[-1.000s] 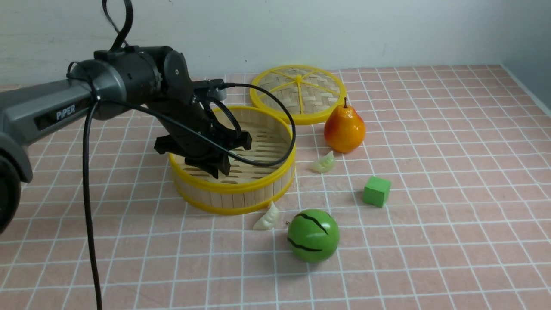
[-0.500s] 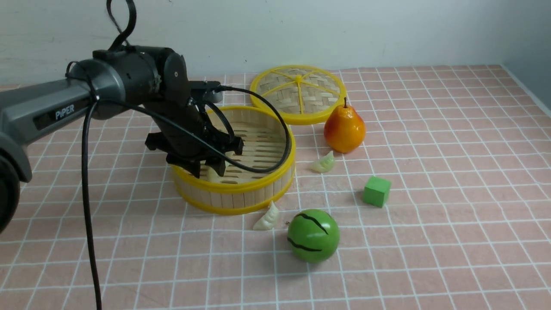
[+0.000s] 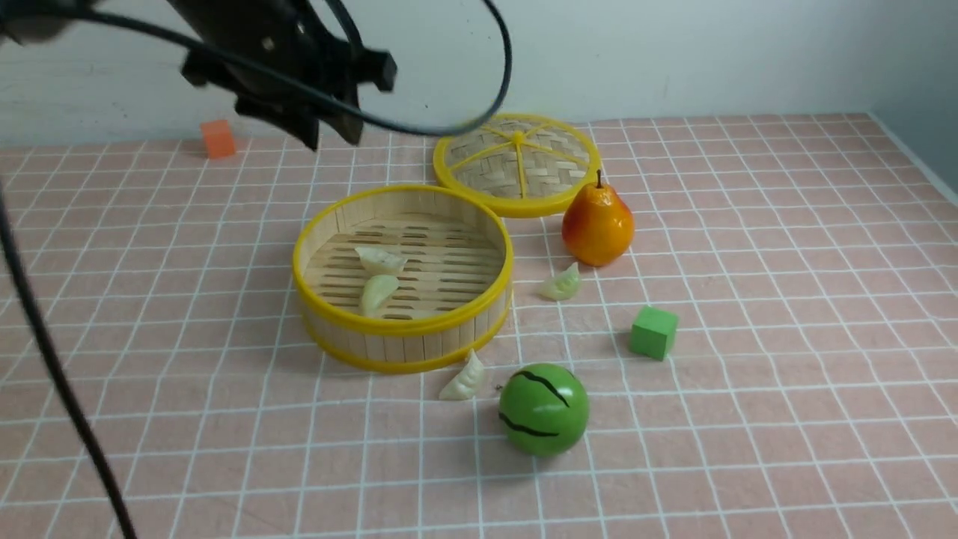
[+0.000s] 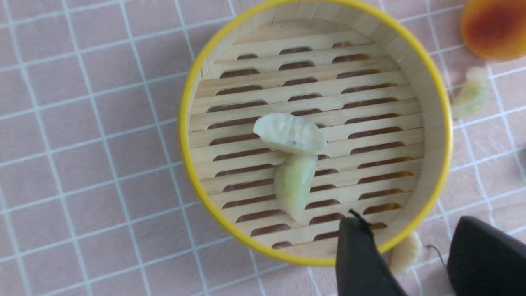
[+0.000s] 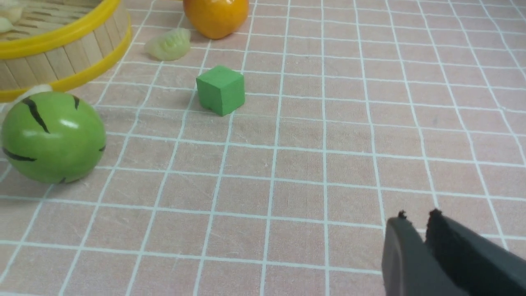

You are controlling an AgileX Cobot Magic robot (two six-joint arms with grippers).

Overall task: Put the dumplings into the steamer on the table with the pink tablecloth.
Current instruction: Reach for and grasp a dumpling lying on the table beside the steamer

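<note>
The left gripper [image 3: 331, 138] is blurred in the front view, its arm [image 3: 224, 15] cut by the top edge; from the left wrist, one finger [image 4: 361, 263] covers part of the near dumpling [image 4: 404, 253]; the melon [image 5: 51, 135] hides most of it from the right wrist; the right gripper [image 5: 417, 220] (cut by the frame) shows too little to judge its jaws.

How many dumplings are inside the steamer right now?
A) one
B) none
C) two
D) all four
C: two dumplings lie on the slatted floor of the steamer. The other two sit outside it on the pink tablecloth, one near the pear and one beside the toy watermelon.
</note>
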